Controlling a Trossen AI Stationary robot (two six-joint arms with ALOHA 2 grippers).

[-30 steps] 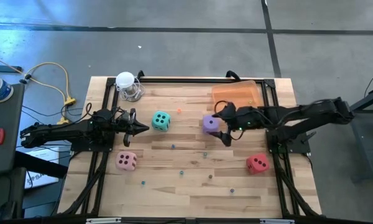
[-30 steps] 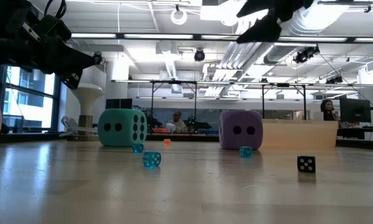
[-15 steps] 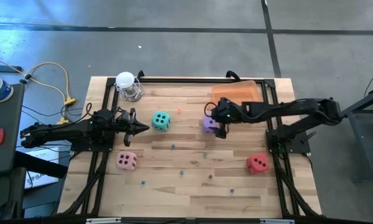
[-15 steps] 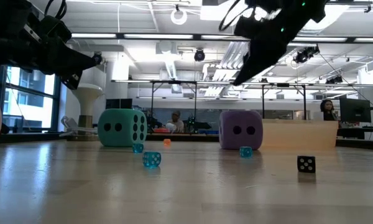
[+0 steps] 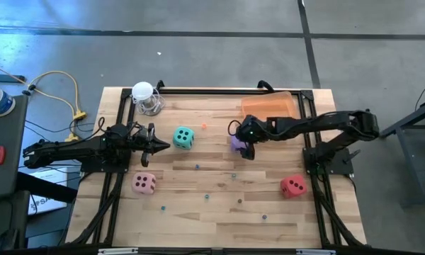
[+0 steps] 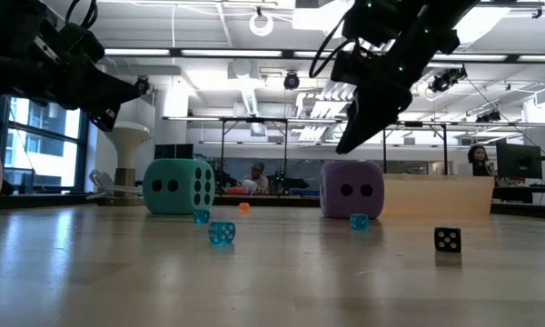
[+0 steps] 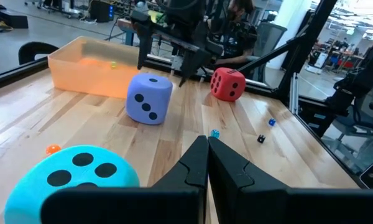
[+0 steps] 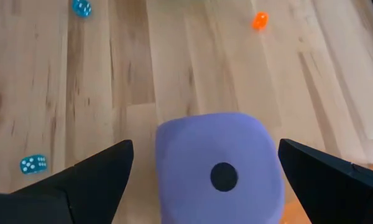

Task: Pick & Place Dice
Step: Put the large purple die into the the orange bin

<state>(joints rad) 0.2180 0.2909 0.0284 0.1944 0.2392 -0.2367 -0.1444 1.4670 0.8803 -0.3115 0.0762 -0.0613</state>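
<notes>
A: Starting at the left edge of the table [image 5: 219,212], what is sitting there?

B: The left gripper [image 5: 158,145] is hanging well above the wood with its fingers pressed together, gripping nothing. The pink die [image 5: 144,183] is lying near it, toward the front edge, and the teal die [image 5: 183,138] is sitting just beyond its fingertips, apart from them.

A: And farther along?

B: The purple die [image 5: 238,141] is resting on the table near the middle, in front of the orange tray [image 5: 269,106]. The right gripper [image 5: 246,144] is hovering directly over it, fingers spread wide; in the right wrist view one finger is showing on each side of the cube [image 8: 219,168], neither touching it.

A: Is it resting on the die?

B: No, in the low view the gripper [image 6: 354,136] is hanging above the cube's top with a gap showing.

A: Anything past that?

B: The red die [image 5: 292,186] is lying well apart, toward the front right corner. Small coloured dice [image 5: 197,167] are lying scattered across the boards between the big ones.
</notes>
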